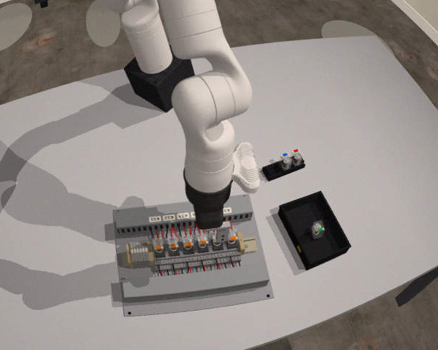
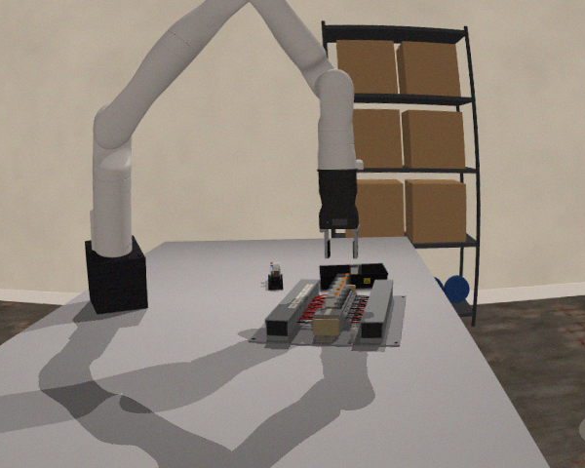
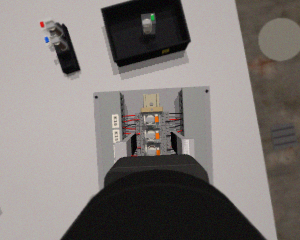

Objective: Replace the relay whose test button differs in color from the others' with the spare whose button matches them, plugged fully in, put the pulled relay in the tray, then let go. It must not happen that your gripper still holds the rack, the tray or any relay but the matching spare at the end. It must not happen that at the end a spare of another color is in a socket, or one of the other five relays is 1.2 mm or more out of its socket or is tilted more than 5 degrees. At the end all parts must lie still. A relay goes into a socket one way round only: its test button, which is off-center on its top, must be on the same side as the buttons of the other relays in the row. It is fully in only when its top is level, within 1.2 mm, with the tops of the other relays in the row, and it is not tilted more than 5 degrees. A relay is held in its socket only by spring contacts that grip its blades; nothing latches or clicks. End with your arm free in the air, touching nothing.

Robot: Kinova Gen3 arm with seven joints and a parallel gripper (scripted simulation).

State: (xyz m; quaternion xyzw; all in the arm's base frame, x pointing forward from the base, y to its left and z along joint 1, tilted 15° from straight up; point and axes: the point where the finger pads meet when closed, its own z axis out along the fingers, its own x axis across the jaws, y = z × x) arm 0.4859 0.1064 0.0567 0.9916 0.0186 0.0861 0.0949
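A row of relays (image 1: 194,244) with orange test buttons sits in the sockets on the grey panel (image 1: 190,259). It also shows in the wrist view (image 3: 154,134). My gripper (image 1: 220,234) hangs open and empty a little above the right part of the row, fingers pointing down (image 2: 340,248). One finger hides the top of the second relay from the right. In the wrist view the open fingers straddle the row. A relay with a green button (image 1: 317,230) lies in the black tray (image 1: 310,235), also in the wrist view (image 3: 149,22).
A small black holder (image 1: 281,168) behind the tray carries two spare relays, one with a blue button (image 1: 285,154) and one with a red button (image 1: 296,151); its left slot is empty. Grey wire ducts run along both sides of the relay row. A shelf with boxes (image 2: 404,136) stands beyond the table.
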